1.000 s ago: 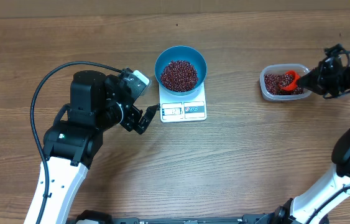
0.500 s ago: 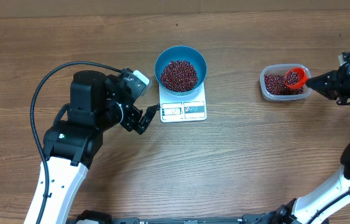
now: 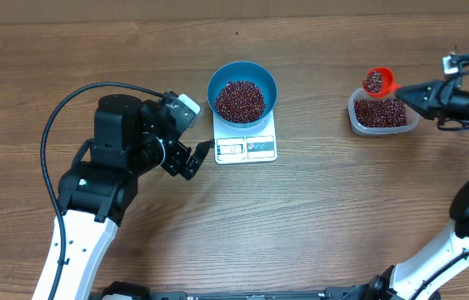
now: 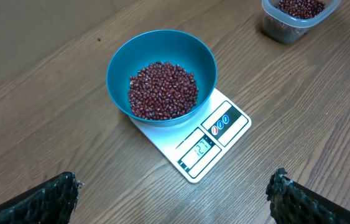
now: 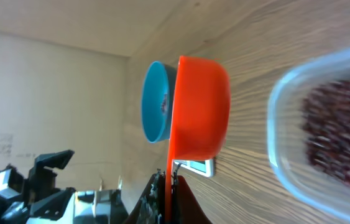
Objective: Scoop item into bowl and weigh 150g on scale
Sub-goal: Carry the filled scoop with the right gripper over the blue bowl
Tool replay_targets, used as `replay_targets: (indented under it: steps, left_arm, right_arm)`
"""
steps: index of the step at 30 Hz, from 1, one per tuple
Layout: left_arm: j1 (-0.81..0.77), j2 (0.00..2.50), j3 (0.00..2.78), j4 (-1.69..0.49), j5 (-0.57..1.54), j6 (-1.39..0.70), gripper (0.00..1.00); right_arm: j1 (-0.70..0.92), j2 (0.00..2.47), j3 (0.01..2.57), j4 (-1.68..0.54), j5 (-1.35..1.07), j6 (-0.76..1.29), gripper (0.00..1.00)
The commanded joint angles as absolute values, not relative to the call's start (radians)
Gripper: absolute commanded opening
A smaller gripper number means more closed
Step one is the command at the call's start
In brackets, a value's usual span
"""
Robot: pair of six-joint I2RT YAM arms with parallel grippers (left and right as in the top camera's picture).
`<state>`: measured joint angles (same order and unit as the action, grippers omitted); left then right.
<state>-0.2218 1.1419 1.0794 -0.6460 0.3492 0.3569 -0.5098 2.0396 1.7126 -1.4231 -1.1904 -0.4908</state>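
The blue bowl (image 3: 242, 92) stands on the white scale (image 3: 246, 148) and holds a heap of dark red beans (image 3: 240, 101). My left gripper (image 3: 194, 158) hovers open just left of the scale; the left wrist view has its fingers (image 4: 45, 200) wide apart with bare wood between them, and the bowl (image 4: 161, 81) and scale (image 4: 215, 134) ahead. My right gripper (image 3: 413, 92) is shut on the handle of an orange scoop (image 3: 378, 81), which is filled with beans and hangs over the far edge of the clear tub (image 3: 377, 112). The right wrist view shows the scoop (image 5: 199, 112) edge-on.
The clear tub (image 5: 286, 118) still has beans (image 5: 342, 130) in it and sits at the right of the table. A black cable (image 3: 76, 96) loops over the left arm. Bare wood lies between the scale and the tub.
My right gripper has lifted the scoop out of the tub's beans and carried it, loaded, to the tub's far edge. The left arm has not moved.
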Motion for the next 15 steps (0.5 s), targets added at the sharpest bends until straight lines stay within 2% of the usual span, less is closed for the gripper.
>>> replay_targets:
  steps: [1,6,15]
  left_arm:
    - [-0.216,1.145,1.078,-0.643,0.363,0.343,1.0]
    - [-0.216,1.145,1.078,-0.643,0.363,0.343,1.0]
    - [-0.216,1.145,1.078,-0.643,0.363,0.343,1.0]
  right_arm:
    - [-0.434,2.052,1.708,-1.419,-1.28,-0.506,0.04]
    - [-0.282,2.052,1.708,-1.322,-1.345,-0.424,0.04]
    - [-0.041,2.052,1.708,-0.985,-1.296,-0.014,0.04]
